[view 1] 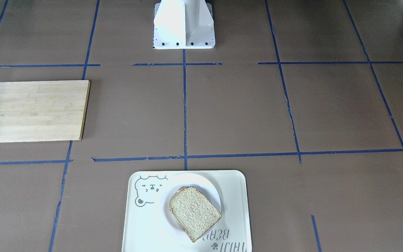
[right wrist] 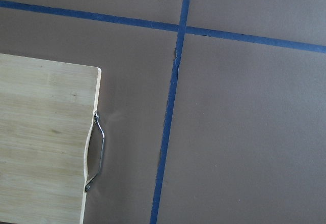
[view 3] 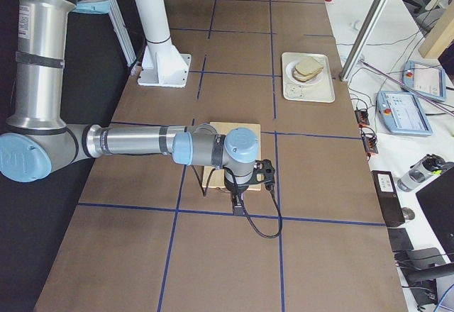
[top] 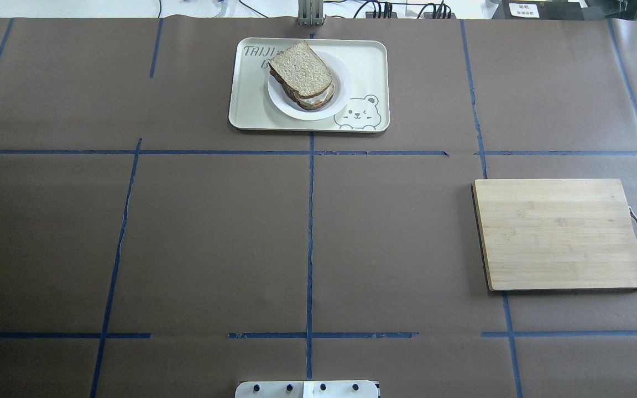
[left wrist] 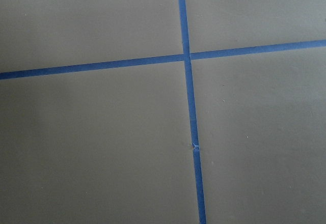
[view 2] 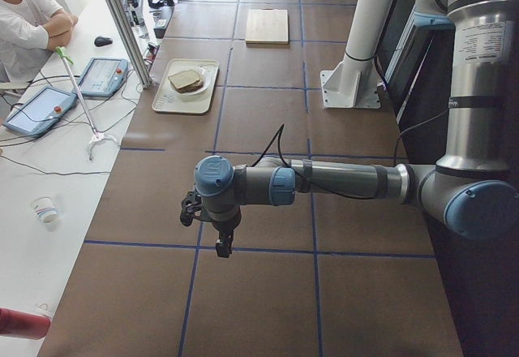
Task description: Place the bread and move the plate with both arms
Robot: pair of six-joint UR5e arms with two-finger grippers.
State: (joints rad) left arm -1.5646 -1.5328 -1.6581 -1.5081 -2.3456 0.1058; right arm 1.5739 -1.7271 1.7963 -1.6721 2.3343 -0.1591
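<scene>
The bread [top: 300, 67] lies on top of a stack on the white plate [top: 344, 83], which stands on the cream bear tray [top: 371, 61] at the table's far middle. It also shows in the front view [view 1: 194, 213] on the plate [view 1: 201, 182]. My left gripper [view 2: 220, 248] shows only in the left side view, hanging over bare table far from the tray; I cannot tell if it is open. My right gripper [view 3: 236, 204] shows only in the right side view, beside the cutting board's near edge; I cannot tell its state. Neither wrist view shows fingers.
A wooden cutting board [top: 562, 232] with a metal handle [right wrist: 95, 152] lies on the robot's right side. The white robot base [view 1: 184, 24] stands at the table's near edge. An operator [view 2: 28, 20] sits beyond the table's far side.
</scene>
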